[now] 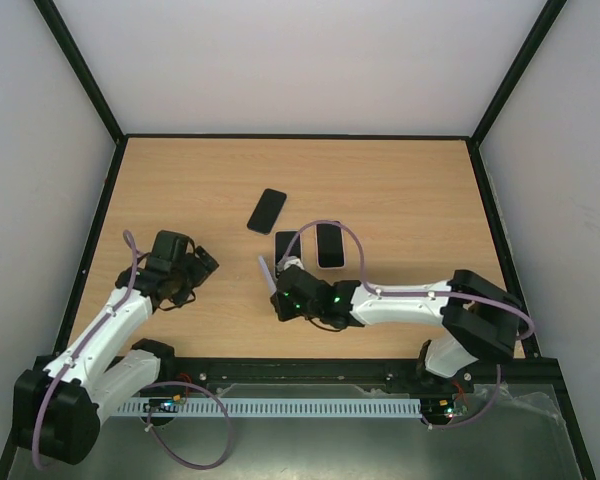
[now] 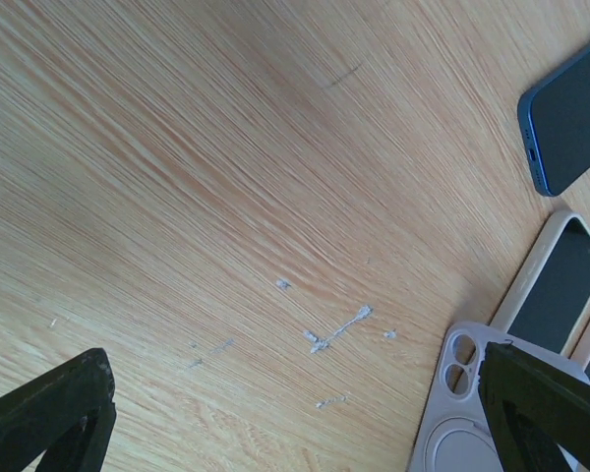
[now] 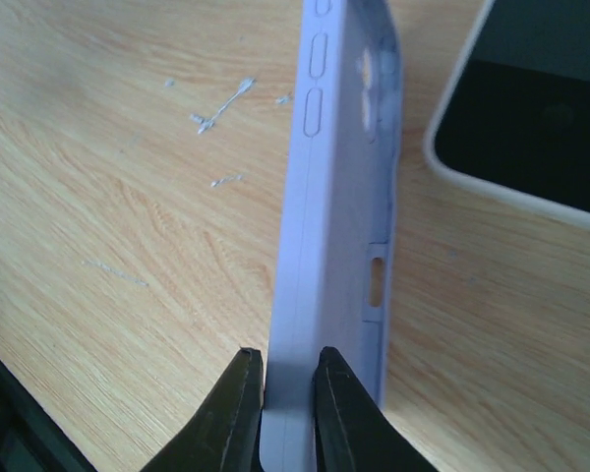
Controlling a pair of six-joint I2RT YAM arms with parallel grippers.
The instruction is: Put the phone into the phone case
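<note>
Lilac phone case (image 1: 267, 272) pinched on edge in right gripper (image 1: 278, 284) seen from overhead; left gripper (image 1: 192, 278) spread wide and empty well to its left, dark phone (image 1: 267, 210) lying flat on table (image 1: 400, 190) ahead of both. Left wrist: jaws wide apart over bare table, phone case beside the right finger, dark phone further ahead-right. Right wrist: fingers (image 3: 238, 413) clamped on the case wall, case upright, white-rimmed phone (image 3: 531, 128) ahead-right; case lifted only, insertion judged entirely still to do.
</note>
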